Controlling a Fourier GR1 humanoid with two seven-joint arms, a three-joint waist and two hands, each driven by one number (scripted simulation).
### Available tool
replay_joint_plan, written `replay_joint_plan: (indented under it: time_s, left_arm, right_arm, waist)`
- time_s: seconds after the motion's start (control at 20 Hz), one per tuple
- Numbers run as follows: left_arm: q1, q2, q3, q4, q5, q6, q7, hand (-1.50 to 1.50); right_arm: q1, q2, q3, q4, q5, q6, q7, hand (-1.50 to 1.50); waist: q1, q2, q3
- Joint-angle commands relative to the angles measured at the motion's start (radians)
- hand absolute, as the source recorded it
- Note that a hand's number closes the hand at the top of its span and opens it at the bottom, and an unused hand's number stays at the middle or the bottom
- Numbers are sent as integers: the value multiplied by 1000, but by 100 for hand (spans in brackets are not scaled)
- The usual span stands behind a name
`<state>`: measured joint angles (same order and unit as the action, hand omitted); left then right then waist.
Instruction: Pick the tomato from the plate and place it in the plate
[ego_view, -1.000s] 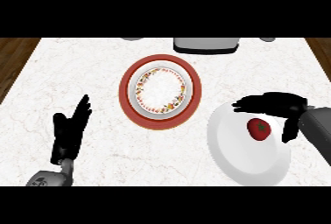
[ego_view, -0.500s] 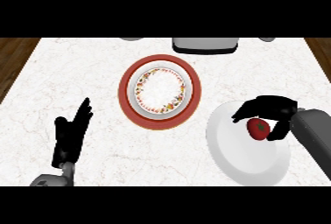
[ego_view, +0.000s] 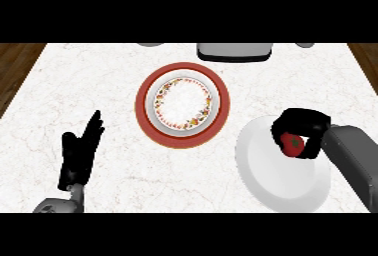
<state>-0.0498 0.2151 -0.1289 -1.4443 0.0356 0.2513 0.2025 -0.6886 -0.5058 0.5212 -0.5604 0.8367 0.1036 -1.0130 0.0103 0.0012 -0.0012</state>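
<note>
Light is bright and even over the marble counter (ego_view: 111, 75), with no glare. Faint soft shadows lie under the red plate (ego_view: 182, 137) and the white plate (ego_view: 273, 185).

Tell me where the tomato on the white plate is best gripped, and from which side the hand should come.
Grip the tomato across its round middle, coming from above and the right. It sits on the white plate near the upper right rim, and the right hand is already curled round it from there. The left hand rests open, far to the left.
</note>
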Motion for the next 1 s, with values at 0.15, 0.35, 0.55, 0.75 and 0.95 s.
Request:
replay_joint_plan:
  time_s: [0.15,0.35,0.55,0.75,0.95]
  left_arm:
    - [-13,-3,-14,6,2,-18,19,0]
    - [-17,-1,-14,21,-4,-19,16,0]
    - [-60,-30,-39,14,-12,-12,35,0]
    - [-67,-19,-43,26,-5,-43,30,0]
    - [-44,-23,-41,28,-15,-26,24,0]
  right_arm:
    - [-54,435,-66,-23,-46,-7,555,150]
    - [-114,498,-123,-68,-79,-114,826,150]
    - [-181,503,-70,-171,-90,-255,1080,150]
    - [-215,505,7,-300,-142,-399,1296,150]
    - [-331,505,62,-385,-87,-534,1564,150]
  waist:
    - [21,-13,-3]
    - [42,-14,-2]
    - [73,-15,0]
    - [92,-10,0]
    - [76,-17,-1]
